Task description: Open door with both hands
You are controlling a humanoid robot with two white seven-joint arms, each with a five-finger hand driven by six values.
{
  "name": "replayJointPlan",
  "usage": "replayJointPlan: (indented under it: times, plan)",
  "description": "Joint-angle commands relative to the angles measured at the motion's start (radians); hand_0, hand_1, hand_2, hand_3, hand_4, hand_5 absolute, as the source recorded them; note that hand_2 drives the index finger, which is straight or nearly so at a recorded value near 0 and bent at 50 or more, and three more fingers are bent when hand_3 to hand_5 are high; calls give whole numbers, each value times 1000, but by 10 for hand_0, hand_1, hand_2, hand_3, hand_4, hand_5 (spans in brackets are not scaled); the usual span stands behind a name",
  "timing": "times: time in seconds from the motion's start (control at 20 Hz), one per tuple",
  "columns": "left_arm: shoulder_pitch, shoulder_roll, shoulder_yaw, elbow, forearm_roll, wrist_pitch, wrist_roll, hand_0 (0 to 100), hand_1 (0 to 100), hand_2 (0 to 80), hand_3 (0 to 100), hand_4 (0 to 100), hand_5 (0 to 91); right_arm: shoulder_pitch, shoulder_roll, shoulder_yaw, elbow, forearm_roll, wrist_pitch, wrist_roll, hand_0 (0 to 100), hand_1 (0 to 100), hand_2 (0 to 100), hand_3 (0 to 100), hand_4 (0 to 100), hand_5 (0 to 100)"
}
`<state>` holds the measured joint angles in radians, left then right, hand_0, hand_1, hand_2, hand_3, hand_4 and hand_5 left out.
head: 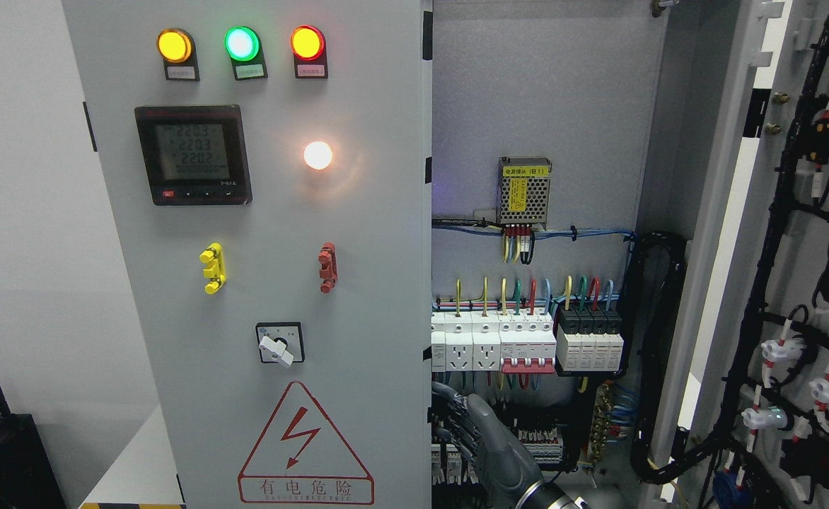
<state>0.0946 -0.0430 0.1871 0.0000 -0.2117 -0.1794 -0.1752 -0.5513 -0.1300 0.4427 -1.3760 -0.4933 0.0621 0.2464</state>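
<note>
Head view cabinet (pixel 542 106): standing open, holding wires and white switches (pixel 492 339).
Right hand (pixel 474 431): fingers curling around left door's (pixel 259 247) inner edge, near the bottom.

The meter (pixel 193 155) reads 2203, 2203, 2202; the warning triangle (pixel 305 445) on the closed door (pixel 259 283) says 有电危险.

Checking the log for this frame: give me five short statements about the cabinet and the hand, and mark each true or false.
1. The right door stands open. True.
2. The left door is swung wide open. False: it is closed, its front facing the camera.
3. Three indicator lamps glow yellow, green, red. True.
4. The right hand grips the rotary switch. False: it is at the left door's edge.
5. The meter display is blank. False: digits show.
</note>
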Motion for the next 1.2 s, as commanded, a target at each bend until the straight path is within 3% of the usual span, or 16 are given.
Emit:
replayJointPlan:
  times: [0.0,0.15,0.25,1.15]
  plan:
    - [-1,0,0,-32,0,-5,0,0,0,0,0,31,0,-1,-8,2,2,-5,-2,8,107,0,0,0,0,0]
    - [-1,0,0,-32,0,-5,0,0,0,0,0,31,0,-2,-10,2,3,-5,-2,17,107,0,0,0,0,0]
    - [-1,0,0,-32,0,-5,0,0,0,0,0,31,0,-2,-10,2,6,-4,-2,65,107,0,0,0,0,0]
    - [-1,0,0,-32,0,-5,0,0,0,0,0,31,0,-35,-11,1,40,-5,1,76,107,0,0,0,0,0]
